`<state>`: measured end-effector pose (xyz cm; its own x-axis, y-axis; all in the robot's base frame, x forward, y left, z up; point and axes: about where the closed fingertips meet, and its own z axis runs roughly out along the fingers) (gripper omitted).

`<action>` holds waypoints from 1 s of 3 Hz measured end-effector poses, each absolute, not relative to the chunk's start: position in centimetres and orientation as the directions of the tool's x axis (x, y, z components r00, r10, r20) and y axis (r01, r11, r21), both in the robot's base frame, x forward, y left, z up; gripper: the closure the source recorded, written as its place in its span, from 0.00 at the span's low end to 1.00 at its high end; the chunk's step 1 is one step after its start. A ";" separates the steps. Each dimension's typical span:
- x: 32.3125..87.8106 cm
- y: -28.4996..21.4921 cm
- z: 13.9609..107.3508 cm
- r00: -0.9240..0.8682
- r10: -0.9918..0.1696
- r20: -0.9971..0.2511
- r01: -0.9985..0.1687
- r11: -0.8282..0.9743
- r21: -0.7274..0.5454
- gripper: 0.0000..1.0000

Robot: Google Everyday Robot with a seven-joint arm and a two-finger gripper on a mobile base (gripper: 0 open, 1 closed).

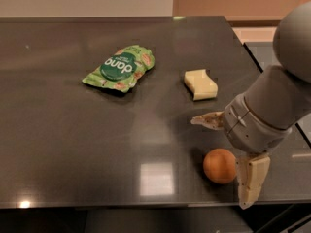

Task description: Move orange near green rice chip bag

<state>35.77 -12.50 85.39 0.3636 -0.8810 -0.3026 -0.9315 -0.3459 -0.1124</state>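
The orange [219,165] was a small round fruit with a smooth, dull skin, evenly orange all over. It sat on the dark, glossy table [58,130] near the front edge, toward the right side. A pale square of reflected light lay on the table just to its left.

The green rice chip bag [119,68] lay flat, well apart from the orange, farther back and to the left. It was a crinkled light-green pouch with a dark green round logo bearing white letters and small reddish pictures around it. Between the two, nearer the right side, lay a pale yellow block [200,84] with a wavy edge.

The arm [272,110] I was driving came in from the right edge of the view. It was grey, with a large rounded segment at the upper right and a thick wrist angled down and to the left, toward the orange.

The end effector [218,162] hung low over the table at the orange, its two cream-coloured fingers [251,178] spread wide. One finger pointed left, behind and above the fruit. The other pointed down toward the front edge, just beside the fruit's right side. I could not tell whether that finger touched the skin. The end effector had hold of nothing.
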 end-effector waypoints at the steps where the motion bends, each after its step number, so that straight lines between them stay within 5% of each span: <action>1: 35.5 -12.7 85.0 0.380 -0.873 -0.305 -0.925 -0.366 -0.106 0.18; 3: 35.8 -12.9 85.2 0.381 -0.872 -0.308 -0.924 -0.368 -0.100 0.65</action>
<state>35.78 -12.86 85.17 0.3807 -0.8720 -0.3075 -0.9243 -0.3683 -0.0999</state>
